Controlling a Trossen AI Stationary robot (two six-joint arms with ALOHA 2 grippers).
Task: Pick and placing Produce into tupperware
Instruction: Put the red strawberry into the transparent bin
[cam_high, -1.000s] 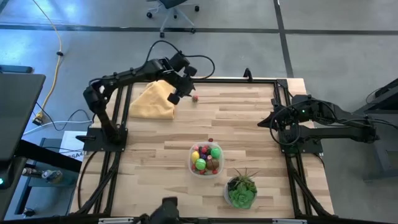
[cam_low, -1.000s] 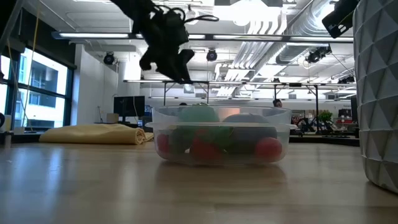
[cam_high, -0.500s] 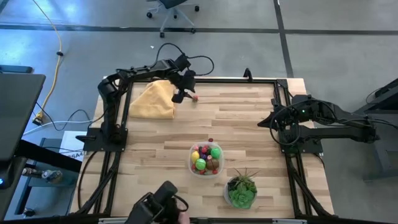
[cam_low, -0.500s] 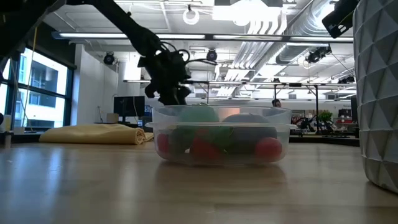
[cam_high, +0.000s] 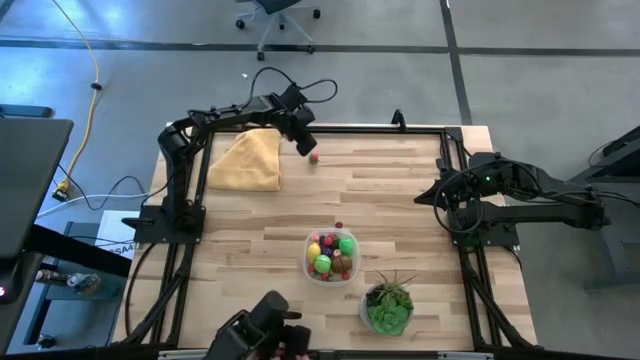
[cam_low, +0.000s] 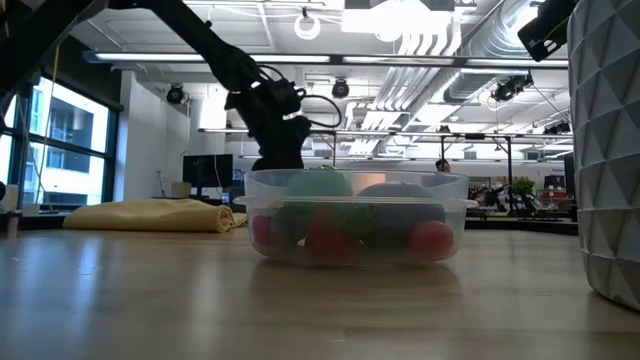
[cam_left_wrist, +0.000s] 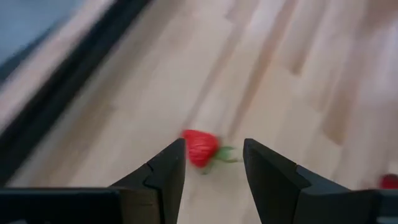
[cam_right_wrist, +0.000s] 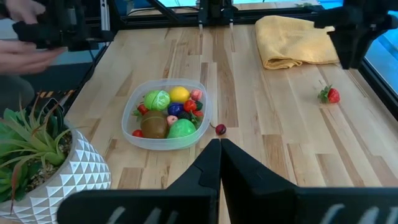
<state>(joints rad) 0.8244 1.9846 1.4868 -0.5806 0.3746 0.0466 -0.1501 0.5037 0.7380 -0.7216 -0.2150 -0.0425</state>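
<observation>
At the near edge of the table, at about 5 o'clock from its centre, stands the potted plant (cam_high: 388, 305) in its white faceted pot. Just beside it, toward 11 o'clock, is the clear tupperware (cam_high: 331, 256), already well filled with toy produce (cam_right_wrist: 166, 112): green, yellow, red, brown and purple pieces. One small dark red piece, which we take for a cherry (cam_high: 338, 225), lies on the wood just beside the container's far rim, at 12 o'clock from it.

The right gripper (cam_right_wrist: 219, 147) waits at 3 o'clock by the right frame, its fingers pressed together and holding nothing.

At the far side, at about 11 o'clock, the left gripper (cam_left_wrist: 211, 163) hangs just over a toy strawberry (cam_left_wrist: 200, 147). Its fingers stand partly open, and in the left wrist view the strawberry lies between their tips but nearer to one finger, not yet gripped. The yellow cloth (cam_high: 246, 160) lies near, at 9 o'clock from the strawberry.

We judge that the risk is in this off-centre position. If the fingers close now, one may touch first and push the strawberry away, or pinch only its green leaf, so that it slips out on the way. Also, the path to the tupperware is long, and the container is quite full: a piece dropped from too high may bounce out or push other pieces over the rim. The loose cherry may also be forgotten.
</observation>
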